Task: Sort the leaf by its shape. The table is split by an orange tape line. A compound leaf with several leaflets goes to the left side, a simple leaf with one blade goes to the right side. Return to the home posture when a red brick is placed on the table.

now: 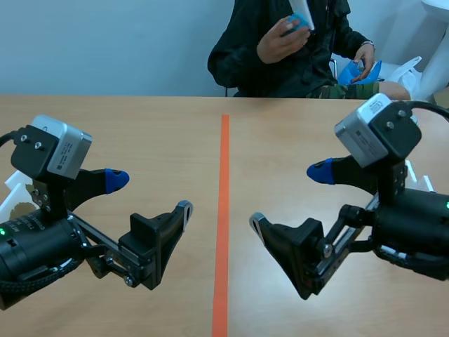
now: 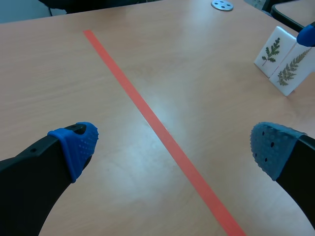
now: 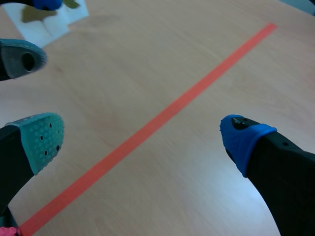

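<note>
The left gripper (image 2: 172, 147) is spread wide and holds nothing. Its two blue dotted pads (image 2: 76, 145) hang over bare wooden table (image 2: 59, 73), and the orange tape line (image 2: 147, 115) runs across between them. The right gripper (image 3: 142, 135) is spread just as wide and is also empty. One of its pads is grey-green (image 3: 42, 137) and the other is blue, with the tape line crossing between them too.

In the scene view both arms sit low, one on each side of the line. Their open grippers face each other and are well apart. A small label on the left arm's grey camera box (image 1: 59, 151) is too small to read.

Ahead of the left gripper, across the line, a white card (image 2: 270, 51) shows a short sprig with many leaflets. A second white card (image 2: 294, 68) touches it and shows a longer feathery frond. A blue fingertip of the right arm is just beside them.

In the right wrist view, more white cards (image 3: 47, 24) lie past the left arm's fingers. There is some green on them, but the leaf shape cannot be told.

A round metal disc (image 2: 222, 5) lies far across the table. A person in a dark jacket (image 1: 238, 49) sits there, one raised hand (image 1: 280, 41) holding something white and blue.
</note>
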Tool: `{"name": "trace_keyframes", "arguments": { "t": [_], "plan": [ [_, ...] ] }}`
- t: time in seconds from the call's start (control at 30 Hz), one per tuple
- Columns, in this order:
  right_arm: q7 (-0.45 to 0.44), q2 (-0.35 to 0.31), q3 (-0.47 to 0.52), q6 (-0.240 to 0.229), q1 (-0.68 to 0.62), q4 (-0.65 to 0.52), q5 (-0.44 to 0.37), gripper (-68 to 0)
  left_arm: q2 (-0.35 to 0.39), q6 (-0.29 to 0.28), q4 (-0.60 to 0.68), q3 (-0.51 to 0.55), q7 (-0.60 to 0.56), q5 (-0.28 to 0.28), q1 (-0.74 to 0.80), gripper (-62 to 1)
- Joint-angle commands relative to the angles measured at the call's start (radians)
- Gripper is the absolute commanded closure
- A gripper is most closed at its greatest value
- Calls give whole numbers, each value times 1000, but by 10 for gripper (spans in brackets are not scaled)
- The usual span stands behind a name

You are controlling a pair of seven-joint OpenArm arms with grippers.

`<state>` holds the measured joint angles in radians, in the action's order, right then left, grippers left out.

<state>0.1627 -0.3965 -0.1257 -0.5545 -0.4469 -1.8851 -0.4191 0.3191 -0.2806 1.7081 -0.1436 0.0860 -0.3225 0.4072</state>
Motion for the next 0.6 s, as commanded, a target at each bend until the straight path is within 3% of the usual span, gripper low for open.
{"name": "trace_keyframes", "arguments": {
  "t": [0.0, 0.33, 0.57],
  "plan": [
    [-13, 8, 6, 30, -18, -19, -10, -679, 3, 1, 13, 2, -17, -9, 5, -623],
    [6, 65, 5, 185, -55, -32, 5, -679, 3, 1, 13, 2, -13, -10, 6, -623],
    [7, 68, 6, 234, -54, -32, 21, -679, 3, 1, 13, 2, -13, -10, 5, -623]
  ]
}}
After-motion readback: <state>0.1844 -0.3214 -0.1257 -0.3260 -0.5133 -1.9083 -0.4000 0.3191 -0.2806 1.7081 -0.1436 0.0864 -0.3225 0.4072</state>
